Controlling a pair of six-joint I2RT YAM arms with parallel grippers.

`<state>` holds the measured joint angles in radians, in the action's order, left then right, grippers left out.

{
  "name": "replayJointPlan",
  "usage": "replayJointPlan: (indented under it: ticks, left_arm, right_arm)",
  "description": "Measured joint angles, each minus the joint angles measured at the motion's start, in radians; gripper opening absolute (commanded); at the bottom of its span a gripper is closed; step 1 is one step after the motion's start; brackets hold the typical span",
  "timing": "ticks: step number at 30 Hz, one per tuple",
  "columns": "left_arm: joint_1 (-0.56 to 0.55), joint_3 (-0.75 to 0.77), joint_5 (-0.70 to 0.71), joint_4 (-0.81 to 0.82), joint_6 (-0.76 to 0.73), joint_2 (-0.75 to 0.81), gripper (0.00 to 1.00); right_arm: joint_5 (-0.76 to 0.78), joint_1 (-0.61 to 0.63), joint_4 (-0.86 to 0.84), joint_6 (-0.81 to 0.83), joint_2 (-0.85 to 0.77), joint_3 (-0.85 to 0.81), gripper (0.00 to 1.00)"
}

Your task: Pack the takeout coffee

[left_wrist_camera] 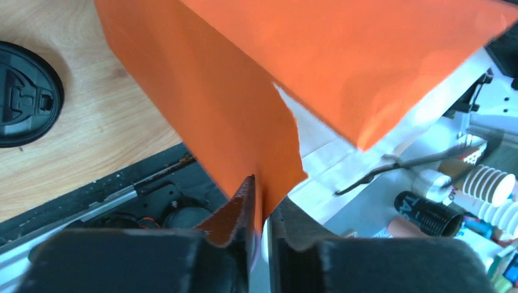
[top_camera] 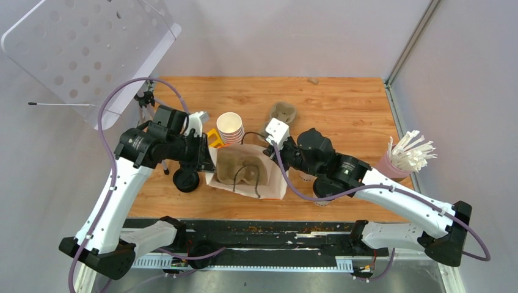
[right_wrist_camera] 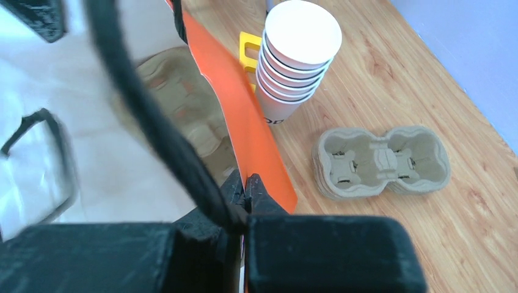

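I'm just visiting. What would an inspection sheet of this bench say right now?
Surface: wooden table.
Job's things: paper bag, orange outside, with a cup carrier in it; lidded coffee not clearly seen.
Clutter: cup stack, spare carrier, black lid, pink cup of white sticks.
Grippers: left gripper and right gripper each pinch the bag's rim.
Cables: purple cables along both arms.
Surroundings: perforated clear panel, grey walls.

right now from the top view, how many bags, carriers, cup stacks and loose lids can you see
bag: 1
carriers: 2, one in the bag, one loose
cup stack: 1
loose lid: 1 in clear view
total: 5
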<state>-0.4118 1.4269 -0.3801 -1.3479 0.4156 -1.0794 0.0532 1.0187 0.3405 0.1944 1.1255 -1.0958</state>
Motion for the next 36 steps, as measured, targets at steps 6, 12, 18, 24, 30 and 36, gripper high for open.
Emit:
replayJointPlan:
  ticks: [6, 12, 18, 24, 30, 36]
  left_arm:
    - [0.000, 0.082, 0.004, 0.066, 0.002, 0.007, 0.00]
    - [0.000, -0.085, -0.011, 0.125, 0.074, 0.117, 0.00]
    - [0.000, 0.110, -0.022, 0.087, 0.080, -0.040, 0.00]
    - [-0.012, 0.126, -0.019, 0.047, 0.063, -0.071, 0.00]
    - [-0.011, 0.145, -0.011, -0.005, 0.047, -0.088, 0.00]
    - [-0.014, 0.183, 0.011, 0.009, -0.004, -0.099, 0.00]
  right_arm:
    - [-0.003, 0.017, 0.006, 0.045, -0.019, -0.040, 0.00]
    - [0.018, 0.019, -0.022, 0.038, -0.038, -0.013, 0.00]
    - [0.021, 0.019, -0.021, 0.023, -0.009, -0.011, 0.00]
    - [0.027, 0.012, -0.095, -0.015, -0.029, 0.076, 0.00]
    - [0.048, 0.002, -0.071, -0.018, -0.021, 0.043, 0.00]
    - [0.042, -0.003, -0.070, -0.010, -0.042, -0.004, 0.00]
